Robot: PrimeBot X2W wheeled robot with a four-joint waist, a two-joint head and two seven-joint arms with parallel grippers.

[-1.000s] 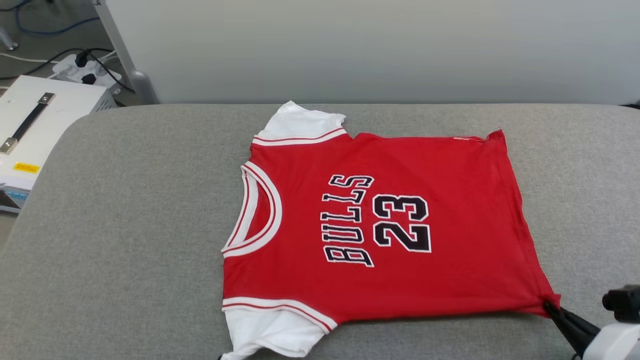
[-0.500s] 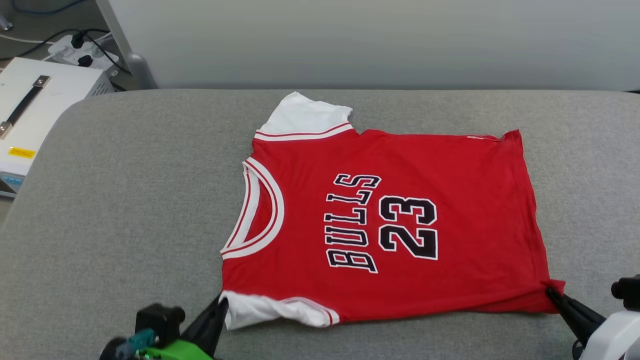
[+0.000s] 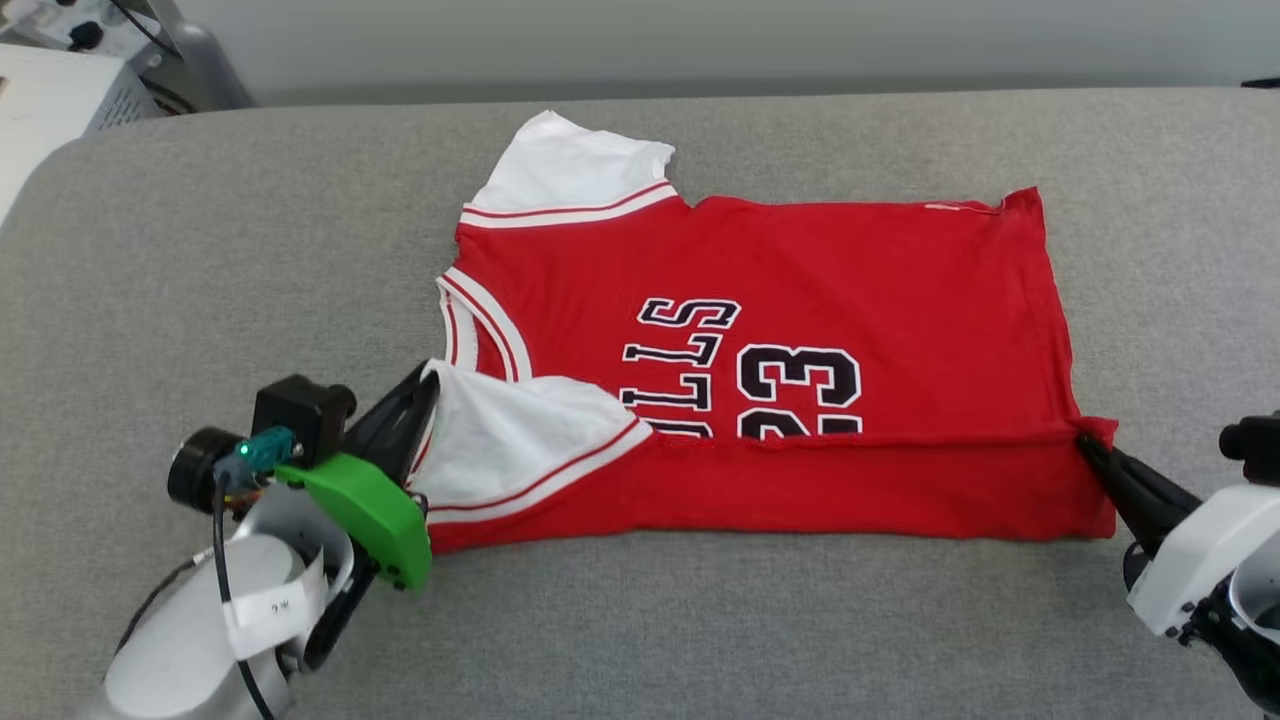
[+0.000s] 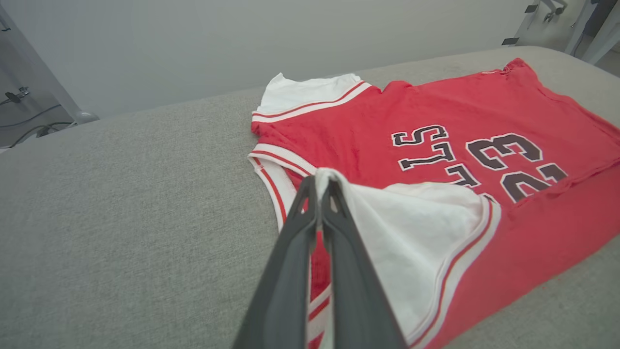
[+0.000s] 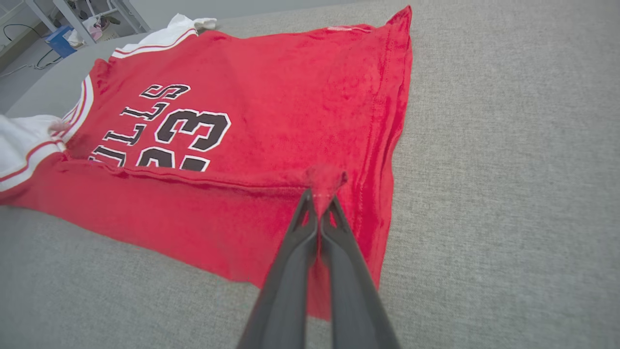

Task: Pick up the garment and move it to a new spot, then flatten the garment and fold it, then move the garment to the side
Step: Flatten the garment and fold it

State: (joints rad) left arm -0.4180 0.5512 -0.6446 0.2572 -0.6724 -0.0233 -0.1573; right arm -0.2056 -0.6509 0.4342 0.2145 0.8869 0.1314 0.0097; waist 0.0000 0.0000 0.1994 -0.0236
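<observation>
Matt cloth garment (image 3: 850,260), woven grey surface (image 3: 250,260)

Likely a lab: grey padded bench (image 3: 200,250), white equipment case (image 3: 45,110), floor cables (image 4: 41,130), plain partition (image 3: 700,40)

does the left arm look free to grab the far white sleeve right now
Probably not yet: the left gripper is shut on the near sleeve, folded over the shirt. The way to the far sleeve looks open, so it likely could after letting go.
</observation>
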